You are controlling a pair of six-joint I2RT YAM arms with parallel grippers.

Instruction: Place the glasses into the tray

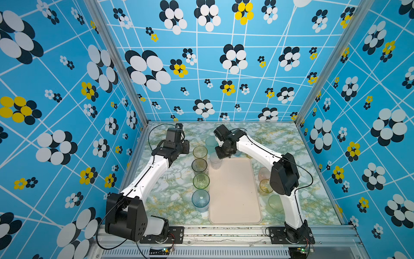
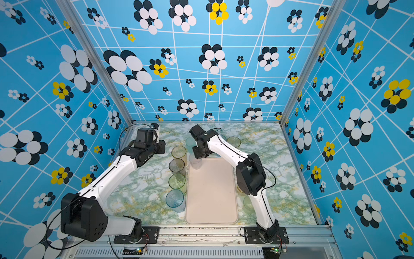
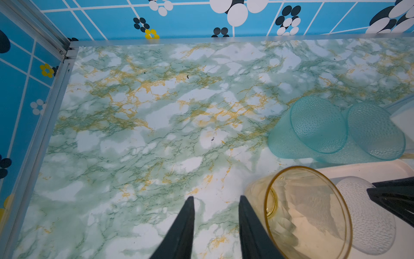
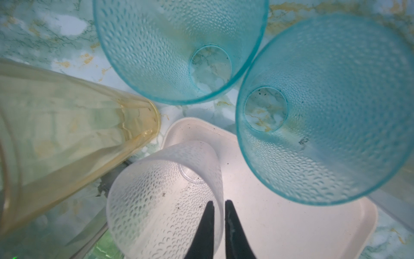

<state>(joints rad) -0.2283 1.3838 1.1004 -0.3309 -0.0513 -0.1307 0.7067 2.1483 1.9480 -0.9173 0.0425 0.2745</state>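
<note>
The cream tray (image 1: 235,190) lies lengthwise mid-table. A whitish dimpled glass (image 1: 215,162) stands upright in its far left corner. My right gripper (image 4: 219,203) straddles that glass's rim (image 4: 161,201), one finger inside and one outside, a narrow gap between the jaws. Two teal glasses (image 4: 179,49) (image 4: 324,107) stand just beyond the tray. Left of the tray stands a row of glasses: amber (image 1: 200,152), smoky grey (image 1: 199,166), green (image 1: 201,181), blue (image 1: 200,200). My left gripper (image 3: 216,198) is open over bare table beside the amber glass (image 3: 309,213).
Right of the tray, partly behind my right arm, stand a pink glass (image 1: 264,173), a short amber one (image 1: 265,186) and a pale green one (image 1: 275,203). Another glass (image 2: 233,141) stands at the back right. Patterned walls enclose three sides of the table.
</note>
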